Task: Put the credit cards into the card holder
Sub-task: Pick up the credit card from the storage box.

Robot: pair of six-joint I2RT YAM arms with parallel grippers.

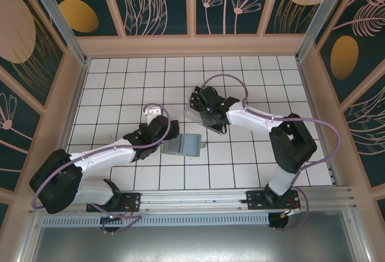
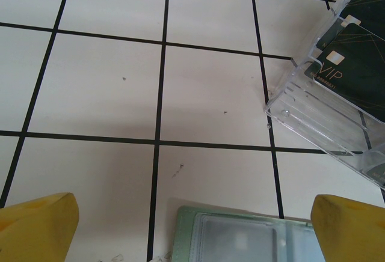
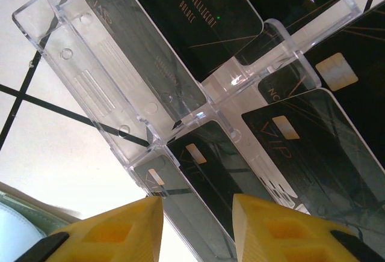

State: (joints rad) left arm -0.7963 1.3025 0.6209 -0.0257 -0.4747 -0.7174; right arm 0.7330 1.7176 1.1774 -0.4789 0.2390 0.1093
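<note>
Several black credit cards (image 3: pixel 313 148) stand in a clear acrylic tray (image 3: pixel 90 76) with dividers. My right gripper (image 3: pixel 197 205) hovers open just over the tray, its yellow fingers (image 3: pixel 114 232) on either side of one black VIP card (image 3: pixel 210 172) without closing on it. From above, the right gripper (image 1: pixel 207 115) sits on the tray (image 1: pixel 194 113). The card holder (image 1: pixel 183 146), a grey-green wallet with clear sleeves, lies open on the tiles. My left gripper (image 2: pixel 194 214) is wide open over the holder's far left corner, holding nothing. The tray with cards (image 2: pixel 337 88) shows at the upper right of the left wrist view.
The floor is white tile with black grid lines (image 1: pixel 120 94), boxed in by wooden walls. A small white tag-like piece (image 1: pixel 150 110) sits by the left wrist. The card holder's green edge (image 3: pixel 18 214) shows at the lower left of the right wrist view.
</note>
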